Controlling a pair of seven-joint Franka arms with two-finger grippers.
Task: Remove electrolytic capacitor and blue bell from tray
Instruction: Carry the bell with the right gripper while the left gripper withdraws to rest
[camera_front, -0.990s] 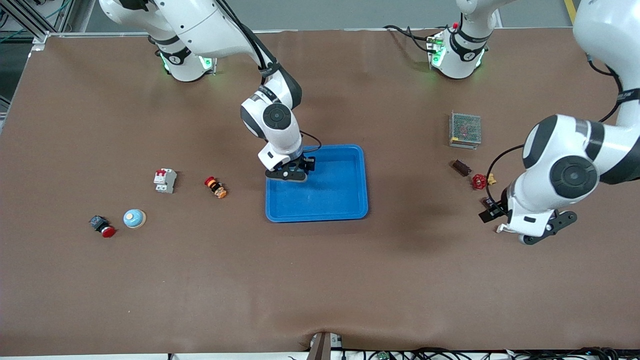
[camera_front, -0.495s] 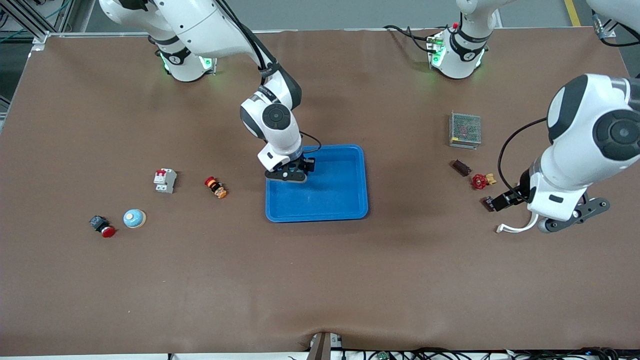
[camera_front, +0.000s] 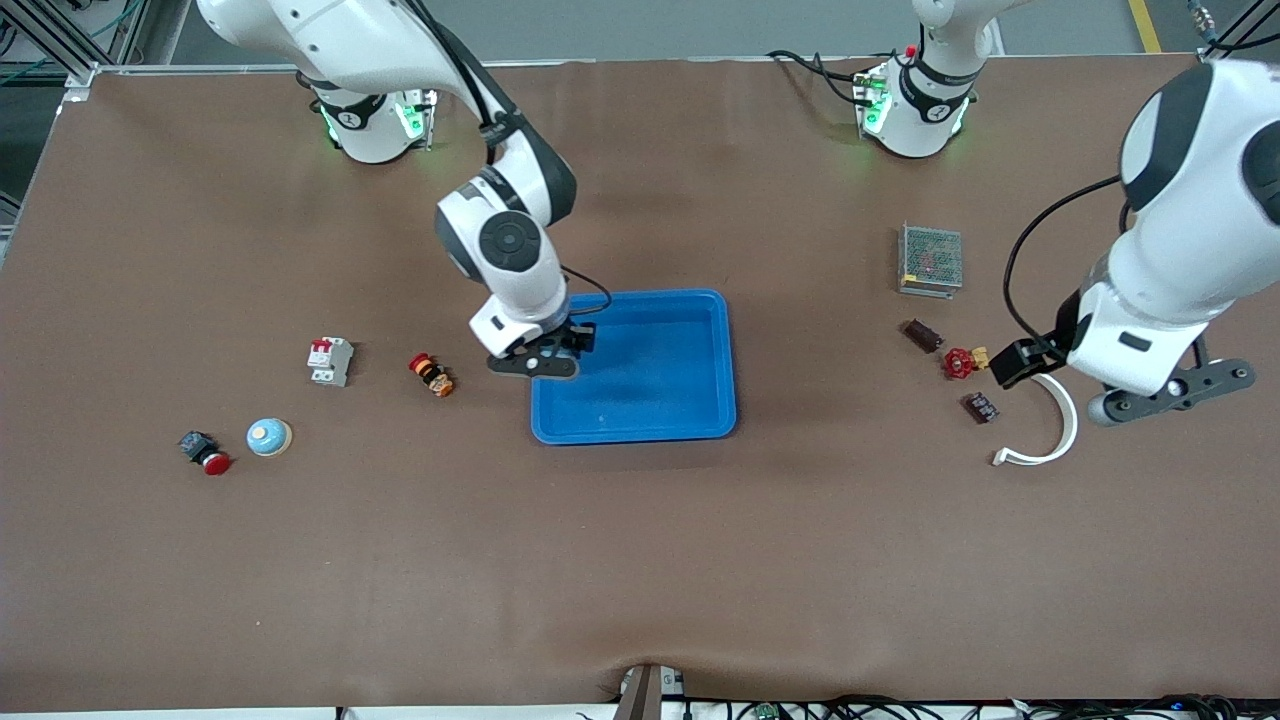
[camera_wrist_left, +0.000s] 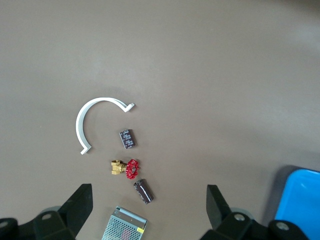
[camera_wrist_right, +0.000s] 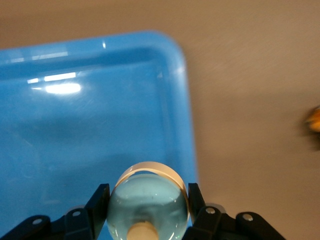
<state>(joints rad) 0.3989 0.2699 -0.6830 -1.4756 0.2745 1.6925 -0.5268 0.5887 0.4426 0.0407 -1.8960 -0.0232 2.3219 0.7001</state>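
Observation:
My right gripper (camera_front: 530, 360) is shut on a pale blue bell (camera_wrist_right: 147, 200) with a cream button. It hangs over the blue tray (camera_front: 700, 400) at the rim toward the right arm's end. In the right wrist view the black fingers (camera_wrist_right: 98, 200) press both sides of the dome above the tray (camera_wrist_right: 75, 125). The capacitor (camera_front: 922, 335), a dark brown cylinder, lies on the table toward the left arm's end. My left gripper (camera_front: 1140, 395) hangs open and empty high above that area. The capacitor (camera_wrist_left: 143, 191) shows between its wide-spread fingers (camera_wrist_left: 77, 207).
Around the capacitor lie a metal mesh box (camera_front: 931, 259), a red valve (camera_front: 958, 362), a black chip (camera_front: 981, 407) and a white curved strip (camera_front: 1050, 440). Toward the right arm's end lie a second bell (camera_front: 268, 437), a red push button (camera_front: 205, 452), a white breaker (camera_front: 330, 361) and an orange part (camera_front: 431, 374).
The right gripper has carried the bell from inside the tray's corner out toward the right arm's end. The left arm has risen and drawn back, uncovering the chip and white strip.

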